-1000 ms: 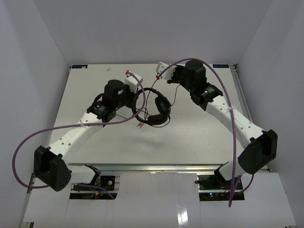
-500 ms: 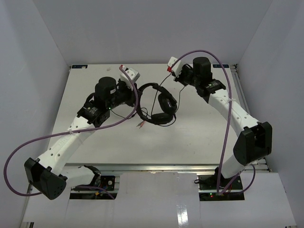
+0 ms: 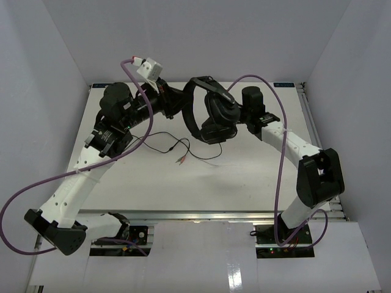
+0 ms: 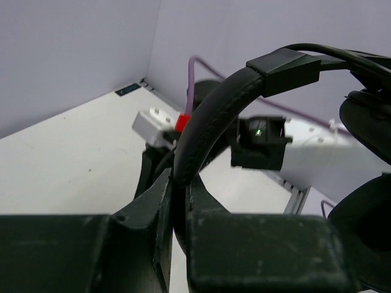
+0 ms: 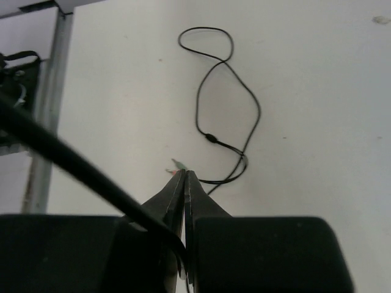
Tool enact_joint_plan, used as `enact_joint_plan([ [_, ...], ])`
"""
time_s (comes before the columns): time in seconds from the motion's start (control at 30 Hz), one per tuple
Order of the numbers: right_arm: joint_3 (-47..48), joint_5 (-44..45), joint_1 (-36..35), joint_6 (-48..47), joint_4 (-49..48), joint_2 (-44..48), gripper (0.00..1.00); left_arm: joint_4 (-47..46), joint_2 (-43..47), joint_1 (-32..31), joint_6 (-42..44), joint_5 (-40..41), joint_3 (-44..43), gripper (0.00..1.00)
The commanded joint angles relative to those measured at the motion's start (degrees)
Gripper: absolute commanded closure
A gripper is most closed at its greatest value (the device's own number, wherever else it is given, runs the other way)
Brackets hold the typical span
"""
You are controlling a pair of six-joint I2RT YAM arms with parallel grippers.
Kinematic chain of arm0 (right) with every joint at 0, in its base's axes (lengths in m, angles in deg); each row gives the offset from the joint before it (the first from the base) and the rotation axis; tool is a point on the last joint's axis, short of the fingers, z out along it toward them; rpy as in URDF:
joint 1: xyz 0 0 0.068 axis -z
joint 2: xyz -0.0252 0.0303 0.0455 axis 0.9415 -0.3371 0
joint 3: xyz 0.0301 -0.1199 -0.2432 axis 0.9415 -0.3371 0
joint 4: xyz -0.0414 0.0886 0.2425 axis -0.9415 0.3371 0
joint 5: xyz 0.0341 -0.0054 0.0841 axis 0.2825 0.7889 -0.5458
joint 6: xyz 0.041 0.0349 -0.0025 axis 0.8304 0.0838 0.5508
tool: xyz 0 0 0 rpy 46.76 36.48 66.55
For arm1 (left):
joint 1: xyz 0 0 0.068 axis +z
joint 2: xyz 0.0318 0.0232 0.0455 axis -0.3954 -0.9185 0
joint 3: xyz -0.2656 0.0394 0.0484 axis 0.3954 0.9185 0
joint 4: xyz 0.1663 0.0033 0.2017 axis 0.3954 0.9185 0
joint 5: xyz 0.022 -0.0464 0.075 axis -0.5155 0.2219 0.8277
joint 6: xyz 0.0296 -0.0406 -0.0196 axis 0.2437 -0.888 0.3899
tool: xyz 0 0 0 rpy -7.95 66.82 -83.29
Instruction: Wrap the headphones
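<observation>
The black headphones (image 3: 211, 113) hang in the air above the back of the table. My left gripper (image 3: 176, 101) is shut on their curved headband (image 4: 214, 116), near its end; an ear cup (image 4: 366, 226) shows at the right of the left wrist view. My right gripper (image 5: 185, 174) is shut on the thin black cable (image 5: 73, 165), which runs in from the left between its fingers. In the top view it is mostly hidden behind the ear cups. The rest of the cable (image 3: 165, 143) trails in loops on the table, ending in small coloured plugs (image 3: 181, 160), which also show in the right wrist view (image 5: 177, 165).
The white table (image 3: 256, 177) is enclosed by white walls on the left, back and right. A metal rail (image 3: 214, 215) runs along its near edge. Thick purple robot cables (image 3: 278, 152) arc beside both arms. The right arm's wrist (image 4: 259, 143) sits close behind the headband.
My left gripper has lifted the headphones off the table, up and toward the back. The right gripper moved in close behind them with the cable. More cable now lies loose on the table.
</observation>
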Motion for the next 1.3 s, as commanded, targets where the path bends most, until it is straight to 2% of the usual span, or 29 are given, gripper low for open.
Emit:
enact_joint_plan([
  [0.0,-3.51,-9.12,-0.08,15.90,-14.67,4.10,0.92,-5.24,-0.57,-0.14,-7.89,3.37,-4.64,1.00],
  [0.27,-6.52,-10.77,-0.05,20.69,-18.94,4.26,0.90,-7.69,-2.73,-0.14,-13.05,8.94,-7.31,1.00],
  [0.37,-8.21,-13.62,-0.08,24.99,-25.65,4.37,0.84,-9.86,-3.63,-0.14,-15.95,12.63,-6.82,1.00],
  [0.5,-11.43,-17.73,-0.65,37.49,-39.91,4.86,0.76,-13.79,-6.07,-0.14,-18.50,18.51,-7.39,1.00],
  [0.67,-14.41,-18.87,-3.84,42.64,-48.66,6.66,0.75,-11.66,-11.06,-0.14,-17.70,25.77,-15.32,1.00],
  [0.9,-17.73,-16.94,-6.93,40.49,-47.22,11.13,0.76,-6.51,-15.39,0.45,-7.41,42.93,-22.46,1.00],
  [0.97,-18.39,-16.53,-6.93,39.25,-46.11,12.66,0.76,-5.95,-15.81,1.30,-5.17,44.02,-22.73,1.00],
  [1.27,-20.47,-16.44,-6.81,34.20,-42.24,15.80,0.87,2.99,-14.16,7.46,-6.39,39.10,-25.22,1.00],
])
